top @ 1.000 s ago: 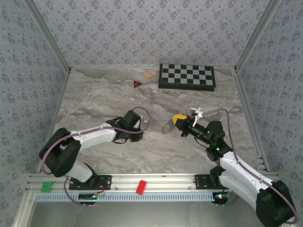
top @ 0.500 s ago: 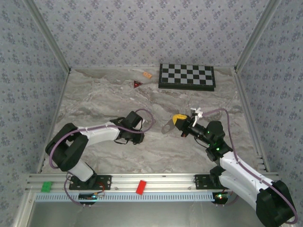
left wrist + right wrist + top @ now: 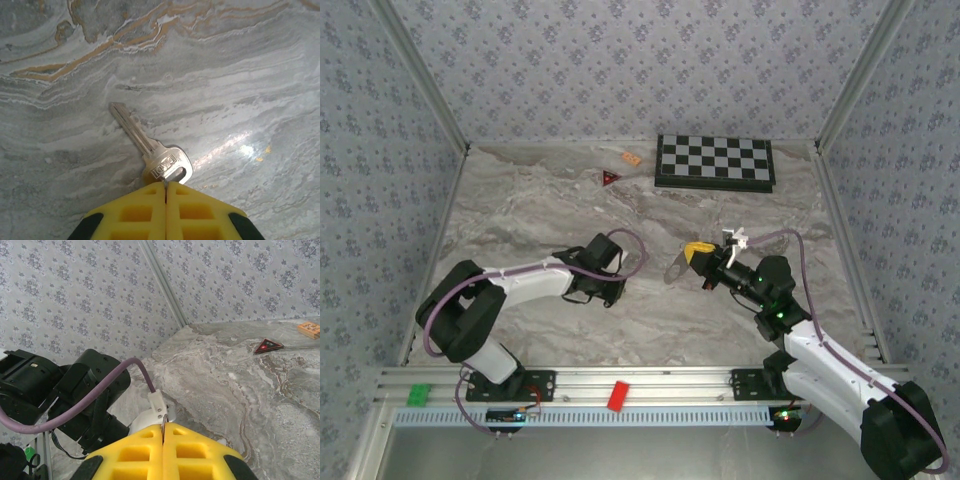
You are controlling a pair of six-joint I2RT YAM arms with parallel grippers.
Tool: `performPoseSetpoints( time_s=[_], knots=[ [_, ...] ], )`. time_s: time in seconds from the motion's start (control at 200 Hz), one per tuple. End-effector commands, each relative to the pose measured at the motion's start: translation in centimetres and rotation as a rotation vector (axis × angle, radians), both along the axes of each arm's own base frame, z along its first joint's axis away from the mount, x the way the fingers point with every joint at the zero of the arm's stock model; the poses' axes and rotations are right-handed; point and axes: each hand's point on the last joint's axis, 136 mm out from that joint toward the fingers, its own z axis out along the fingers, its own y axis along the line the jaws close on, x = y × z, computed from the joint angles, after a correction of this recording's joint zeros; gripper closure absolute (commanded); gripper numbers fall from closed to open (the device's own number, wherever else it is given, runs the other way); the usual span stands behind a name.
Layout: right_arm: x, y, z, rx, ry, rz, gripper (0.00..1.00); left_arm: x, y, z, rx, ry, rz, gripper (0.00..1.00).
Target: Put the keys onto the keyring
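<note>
The silver key (image 3: 156,156) lies flat on the marble counter (image 3: 240,75), its blade pointing away to the upper left in the left wrist view; the yellow left fingers (image 3: 150,196) are pressed together with no gap and hold nothing, just short of the near edge of its head. The keyring (image 3: 673,268), a pale grey loop, sits at the tip of the right fingers (image 3: 149,439), well apart from the key; these fingers are closed too, with a thin metal wire in their seam. Far behind stand a checkerboard (image 3: 714,160), a red triangle (image 3: 610,178) and an orange chip (image 3: 631,158).
</note>
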Motion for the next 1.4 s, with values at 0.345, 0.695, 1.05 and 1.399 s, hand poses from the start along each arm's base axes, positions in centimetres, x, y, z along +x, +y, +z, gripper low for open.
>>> performPoseSetpoints(
  time_s=[0.345, 0.695, 1.05, 1.399],
  knots=[
    [-0.2, 0.1, 1.0, 0.010, -0.041, 0.006, 1.00, 1.3, -0.4, 8.6, -0.031, -0.179, -0.020, 0.97],
    [-0.1, 0.1, 1.0, 0.007, -0.042, 0.005, 1.00, 0.1, -0.3, 5.8, -0.018, -0.136, -0.020, 0.97],
    [-0.1, 0.3, 0.7, 0.003, -0.037, 0.008, 1.00, -0.9, 0.9, 3.5, 0.041, -0.096, -0.015, 0.98],
    [-0.2, 0.4, 0.8, 0.005, -0.039, 0.015, 1.00, 1.0, -0.8, 2.4, 0.077, -0.100, -0.037, 0.96]
  ],
)
